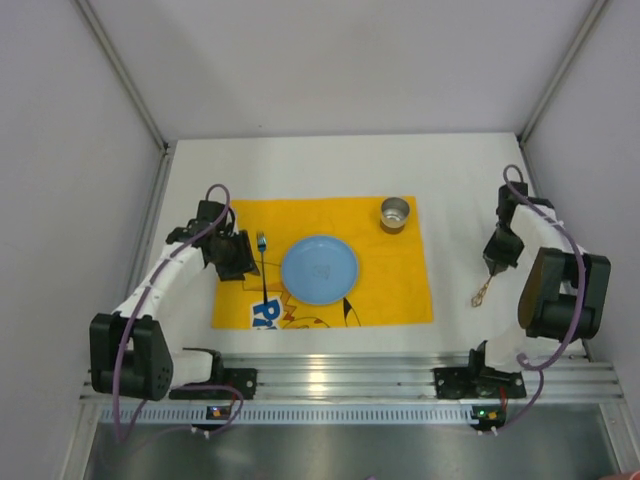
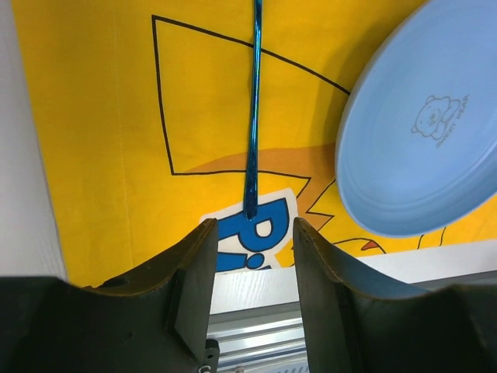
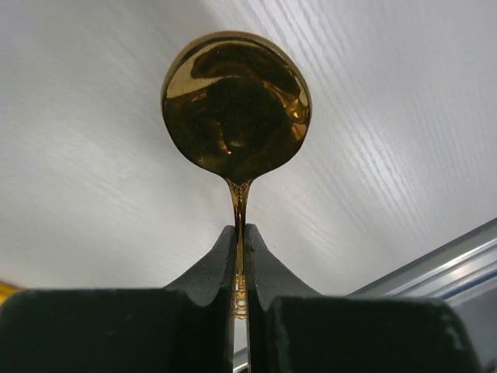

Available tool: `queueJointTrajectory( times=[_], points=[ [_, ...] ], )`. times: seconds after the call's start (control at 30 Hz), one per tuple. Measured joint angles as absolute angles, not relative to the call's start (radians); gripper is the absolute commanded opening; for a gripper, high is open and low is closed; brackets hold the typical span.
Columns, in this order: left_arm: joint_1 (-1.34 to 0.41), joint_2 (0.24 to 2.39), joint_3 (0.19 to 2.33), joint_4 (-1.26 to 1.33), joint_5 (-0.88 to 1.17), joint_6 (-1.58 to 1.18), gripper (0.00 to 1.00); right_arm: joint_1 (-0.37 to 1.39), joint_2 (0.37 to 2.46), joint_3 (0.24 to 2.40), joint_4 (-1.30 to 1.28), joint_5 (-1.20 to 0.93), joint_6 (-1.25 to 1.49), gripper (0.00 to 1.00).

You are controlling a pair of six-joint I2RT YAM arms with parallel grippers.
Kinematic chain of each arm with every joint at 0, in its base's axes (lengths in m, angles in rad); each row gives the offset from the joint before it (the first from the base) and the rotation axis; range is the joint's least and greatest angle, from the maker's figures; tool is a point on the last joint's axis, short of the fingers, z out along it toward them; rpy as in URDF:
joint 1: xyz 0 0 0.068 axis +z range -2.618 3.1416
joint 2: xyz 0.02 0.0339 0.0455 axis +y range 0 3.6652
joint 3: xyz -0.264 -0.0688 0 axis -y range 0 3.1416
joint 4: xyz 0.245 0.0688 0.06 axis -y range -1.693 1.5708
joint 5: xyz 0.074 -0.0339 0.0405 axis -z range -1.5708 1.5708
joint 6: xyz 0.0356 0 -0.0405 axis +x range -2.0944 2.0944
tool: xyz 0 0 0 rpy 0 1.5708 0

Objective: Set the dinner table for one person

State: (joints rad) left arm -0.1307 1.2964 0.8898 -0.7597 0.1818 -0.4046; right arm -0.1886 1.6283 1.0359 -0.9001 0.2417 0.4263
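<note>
- At the left gripper (image 2: pixel 252 233): jaws parted, closed on nothing.
- Just ahead of its tips, in line with the gap: tail end of a blue fork (image 2: pixel 252 116), flat on the yellow cloth (image 2: pixel 101 116).
- Ahead and to its right: a pale blue plate (image 2: pixel 423 124) on the same cloth.
- At the right gripper (image 3: pixel 239 233): pinched tight on the handle of a gold spoon (image 3: pixel 237 105), bowl out beyond the tips.
- Beneath the right gripper: the dinner table (image 3: pixel 404 116), white; cannot tell whether touched by the spoon.
- Ahead and left of the right gripper: a metal cup (image 1: pixel 395 213) at the cloth's corner.
</note>
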Motion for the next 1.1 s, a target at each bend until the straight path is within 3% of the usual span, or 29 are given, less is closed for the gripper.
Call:
queueJointTrajectory(
  times=[0.23,0.43,0.63,1.1],
  points=[
    [-0.131,1.212,0.877,-0.749,0.181,-0.405,0.49,-0.071,1.407,1.188,-0.944,0.187,0.453,0.0],
    [-0.133,1.17,0.873,-0.743,0.164,-0.412,0.49,0.293,1.325,1.157,-0.971,0.123,0.573,0.0],
    [-0.136,1.124,0.867,-0.733,0.142,-0.417,0.5,0.577,1.418,1.13,-0.969,0.108,0.675,0.0],
    [-0.147,1.058,0.862,-0.728,0.092,-0.424,0.51,0.63,1.708,1.232,-0.924,0.16,0.668,0.0]
  ],
)
